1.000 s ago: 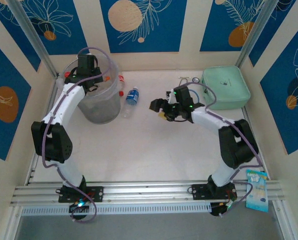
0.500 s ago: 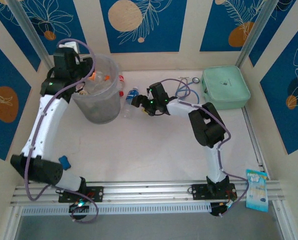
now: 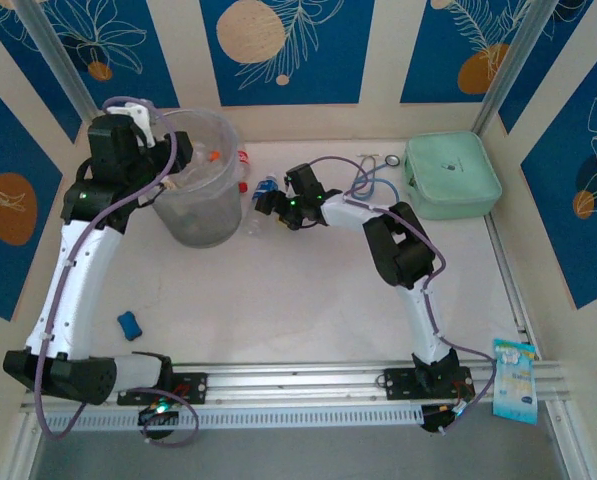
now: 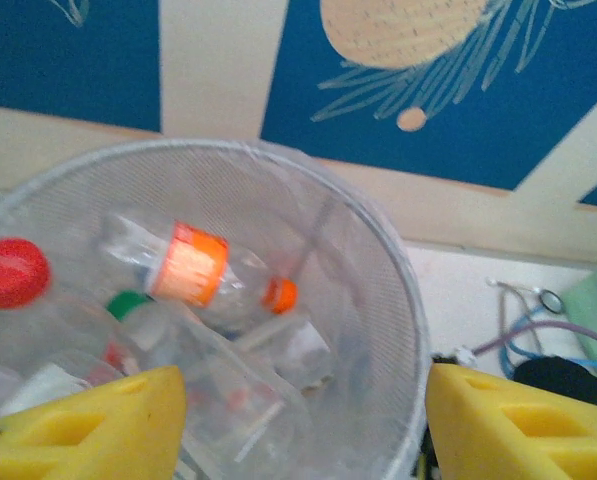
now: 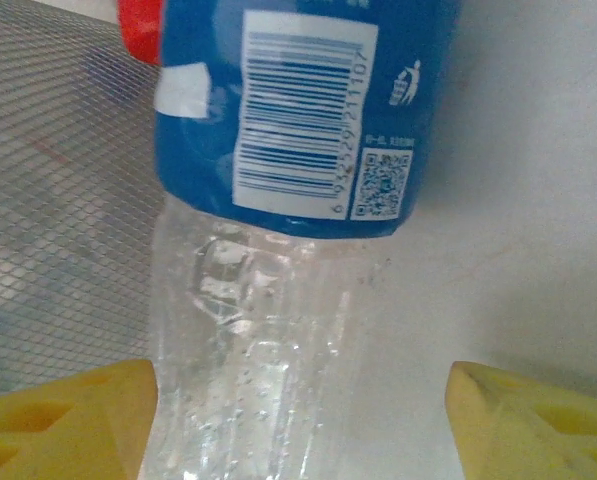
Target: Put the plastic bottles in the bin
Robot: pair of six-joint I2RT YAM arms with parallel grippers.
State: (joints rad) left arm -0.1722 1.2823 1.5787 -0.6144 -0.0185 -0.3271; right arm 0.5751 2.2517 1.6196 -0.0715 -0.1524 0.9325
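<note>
Blue-label bottle (image 5: 298, 110): clear crinkly plastic with a white barcode and QR patch. It's lying on the white table just right of the bin, upper middle of the overhead view.
Right gripper (image 5: 300, 400): jaws spread wide either side of the bottle's clear body, not clamped on it.
Bin (image 3: 203, 215): big see-through bucket in the upper left, with several bottles piled inside.
Inside the bin: an orange-label bottle (image 4: 193, 265) with an orange cap, plus a red cap (image 4: 11, 272) and a green cap (image 4: 128, 303).
Left gripper (image 4: 300, 400): hanging over the bin's mouth, fingers apart, nothing in them.
Second bottle (image 3: 243, 157): red label, on the table against the bin's far side.
Hard to see: the blue bottle's cap end is cut off at the frame edge, and the bucket's lower pile is just a blur.
</note>
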